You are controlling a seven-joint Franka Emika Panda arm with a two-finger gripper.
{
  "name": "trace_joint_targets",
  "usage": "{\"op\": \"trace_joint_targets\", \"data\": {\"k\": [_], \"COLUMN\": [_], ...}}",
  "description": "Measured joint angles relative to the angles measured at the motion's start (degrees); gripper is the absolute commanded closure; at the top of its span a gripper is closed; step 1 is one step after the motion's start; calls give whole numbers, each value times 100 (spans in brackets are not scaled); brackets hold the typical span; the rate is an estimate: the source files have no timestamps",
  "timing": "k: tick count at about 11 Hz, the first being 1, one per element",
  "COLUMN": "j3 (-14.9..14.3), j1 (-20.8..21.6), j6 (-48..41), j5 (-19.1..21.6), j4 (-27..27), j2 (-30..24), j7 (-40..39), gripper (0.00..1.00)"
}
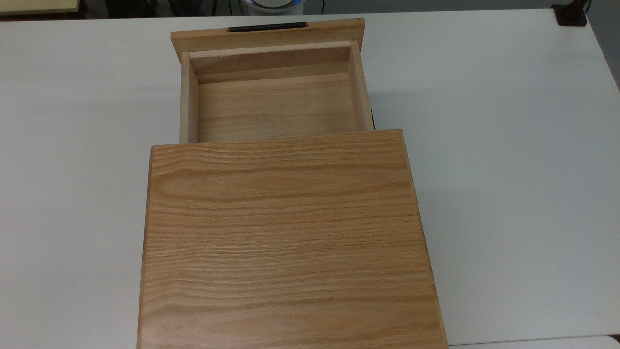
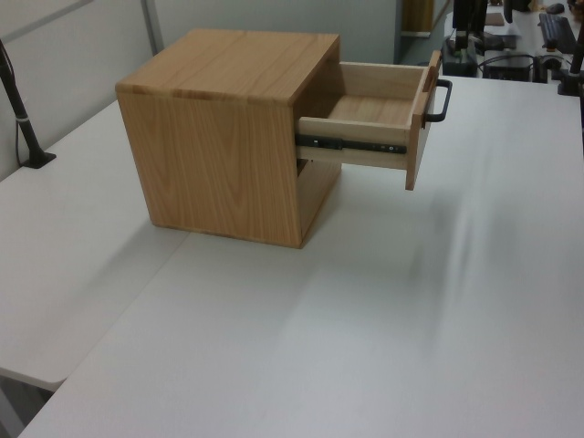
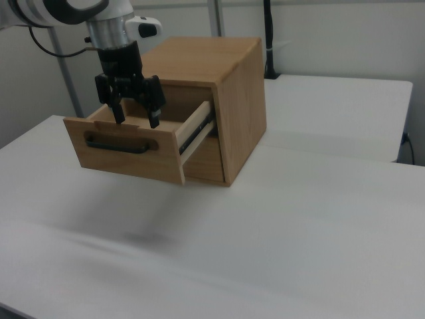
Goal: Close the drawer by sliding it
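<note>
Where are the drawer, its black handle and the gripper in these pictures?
drawer (image 1: 276, 109): top view, on its inner floor.
black handle (image 3: 114, 144): right view, on the bar's middle.
gripper (image 3: 137, 119): right view, midway between its open fingertips.

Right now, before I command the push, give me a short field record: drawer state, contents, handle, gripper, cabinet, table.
drawer: drawer pulled well out of the cabinet, black side rail exposed in the left view
contents: nothing inside, bare wooden floor
handle: black bar handle on the front panel, free of contact
gripper: gripper open, pointing down, seen in the right view above the drawer's front edge, holding nothing
cabinet: cabinet upright on the table, flat top bare
table: white table
</note>
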Motion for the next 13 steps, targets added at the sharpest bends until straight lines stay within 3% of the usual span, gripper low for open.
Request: {"op": "trace_joint_targets", "data": {"k": [4,5,7,10,13], "j3": [0,0,14,78,96], "j1": [0,0,4,50,314], "j6": [0,-6,-24,-69,-110], "j5": [0,0,0,2,4], "j4": [-1,-4,-7,-73,-332], "j2": [5,13,34,39,-4], "j7": [0,-1,-18,-251,-561], "gripper": [0,4,22,60,91]}}
